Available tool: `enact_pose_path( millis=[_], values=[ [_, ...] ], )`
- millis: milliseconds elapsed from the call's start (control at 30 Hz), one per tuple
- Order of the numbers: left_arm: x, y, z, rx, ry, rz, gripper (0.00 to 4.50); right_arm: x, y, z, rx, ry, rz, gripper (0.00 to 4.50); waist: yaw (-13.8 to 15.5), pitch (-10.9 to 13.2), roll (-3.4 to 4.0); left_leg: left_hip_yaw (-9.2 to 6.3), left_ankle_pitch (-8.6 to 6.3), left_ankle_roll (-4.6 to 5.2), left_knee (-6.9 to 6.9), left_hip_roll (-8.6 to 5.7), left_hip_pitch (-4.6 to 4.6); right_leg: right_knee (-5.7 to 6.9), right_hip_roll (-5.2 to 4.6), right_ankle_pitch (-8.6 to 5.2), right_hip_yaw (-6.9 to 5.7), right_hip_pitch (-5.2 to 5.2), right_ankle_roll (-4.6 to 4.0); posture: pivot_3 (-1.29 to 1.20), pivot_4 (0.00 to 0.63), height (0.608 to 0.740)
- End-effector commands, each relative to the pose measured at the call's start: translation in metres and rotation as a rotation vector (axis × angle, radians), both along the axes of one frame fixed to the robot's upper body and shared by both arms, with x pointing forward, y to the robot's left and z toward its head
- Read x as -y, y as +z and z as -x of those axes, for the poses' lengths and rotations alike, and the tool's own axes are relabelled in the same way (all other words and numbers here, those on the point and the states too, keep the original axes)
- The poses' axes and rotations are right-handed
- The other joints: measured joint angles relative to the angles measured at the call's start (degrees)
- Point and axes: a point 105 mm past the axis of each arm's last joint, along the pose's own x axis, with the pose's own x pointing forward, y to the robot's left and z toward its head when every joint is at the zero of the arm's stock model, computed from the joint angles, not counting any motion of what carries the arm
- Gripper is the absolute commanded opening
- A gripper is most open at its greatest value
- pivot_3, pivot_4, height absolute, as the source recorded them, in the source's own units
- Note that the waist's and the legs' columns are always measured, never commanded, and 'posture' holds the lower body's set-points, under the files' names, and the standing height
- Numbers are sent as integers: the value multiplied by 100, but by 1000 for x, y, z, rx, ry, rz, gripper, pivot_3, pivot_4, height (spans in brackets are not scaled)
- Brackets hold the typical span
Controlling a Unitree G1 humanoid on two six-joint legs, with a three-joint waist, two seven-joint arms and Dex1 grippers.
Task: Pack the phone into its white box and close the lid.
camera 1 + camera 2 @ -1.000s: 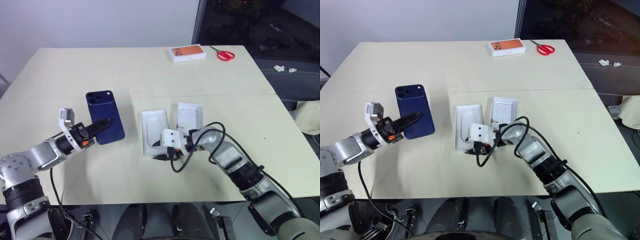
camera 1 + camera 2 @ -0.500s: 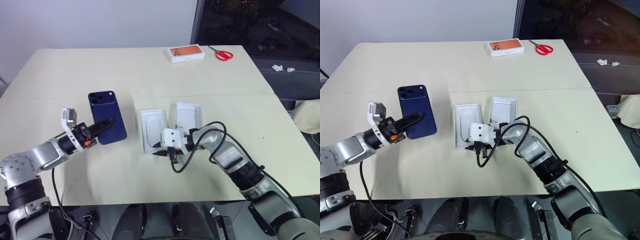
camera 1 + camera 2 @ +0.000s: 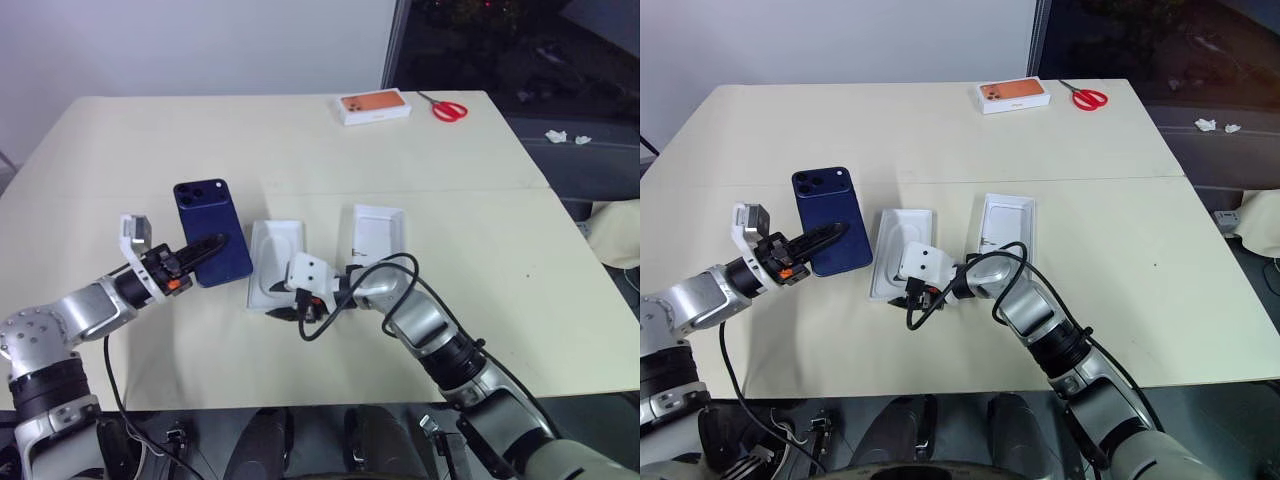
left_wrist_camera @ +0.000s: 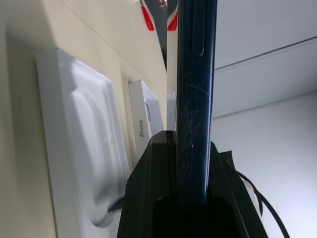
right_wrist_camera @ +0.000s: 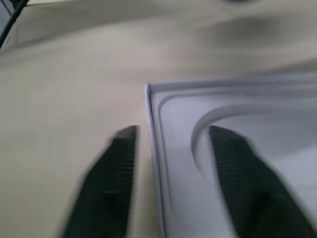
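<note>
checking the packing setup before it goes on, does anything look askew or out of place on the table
The white insert lies shifted toward the phone in the left claw, roughly parallel to the white box. The right claw straddles the insert's rim.

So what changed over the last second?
The right gripper dragged the white insert with the oval recess leftward across the table, toward the phone; its fingers straddle the insert's edge. A gap opened between the insert and the other white tray, which stayed put. The left gripper still holds the phone upright, unmoved.
</note>
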Motion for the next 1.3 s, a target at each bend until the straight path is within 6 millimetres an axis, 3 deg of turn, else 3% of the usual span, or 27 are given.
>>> enact_pose_path(
  millis=[33, 167, 267, 500, 800, 867, 900, 1067, 1300],
  values=[
    [2, 13, 2, 56, -18, 13, 0, -4, 21, 2, 14, 29, -73, 4454, 0, 0, 0, 0, -1, 1, 0, 0, 0, 0, 0, 0, 0, 0, 0, 0, 150, 740],
    [7, 8, 4, 39, -44, 10, 0, 14, 46, -1, -23, 22, -164, 4454, 1, 0, 1, 0, -1, 2, 0, 0, -1, 0, 0, 0, 0, 0, 0, 0, 150, 740],
    [17, 0, 4, 20, -89, -18, 0, 44, 62, -6, -7, 15, -180, 4454, 22, 0, 1, 0, -3, 5, 0, -1, -1, -1, -1, 0, 0, 2, 0, 0, 150, 740],
    [39, -28, -12, -67, -139, -171, 0, 95, 65, -18, 7, -72, -123, 4454, 23, 1, 1, 0, -7, 12, 0, -6, -1, -3, -5, 0, -1, 4, 0, 0, 150, 740],
    [53, -34, -20, -96, -222, -183, 0, 100, 66, -23, 40, -126, -126, 4454, 18, 1, 2, 5, -6, 12, 2, -1, -3, -2, 0, 0, 2, 0, 0, 0, 150, 740],
    [54, -33, -22, -93, -225, -178, 996, 100, 66, -24, 52, -134, -122, 4500, 21, 1, 2, 5, -6, 12, 4, -2, -4, -2, -2, 0, 2, 1, 0, 0, 150, 740],
    [54, -32, -24, -91, -224, -176, 1234, 100, 66, -25, 54, -138, -122, 4500, 24, 1, 2, 5, -6, 12, 4, -3, -4, -2, -2, 0, 2, 1, 0, 0, 150, 740],
    [47, -24, -24, -74, -219, -182, 3669, 100, 65, -27, 62, -146, -121, 4500, 22, 1, 2, 5, -6, 12, 7, -3, -4, -1, -2, 0, 2, 3, 0, 0, 150, 740],
    [36, -18, -21, -79, -211, -223, 3669, 96, 66, -31, 68, -138, -130, 4500, -1, 1, 2, 5, -6, 13, 5, 1, -2, 2, 1, 0, 3, 1, 0, 0, 150, 740]
  ],
)
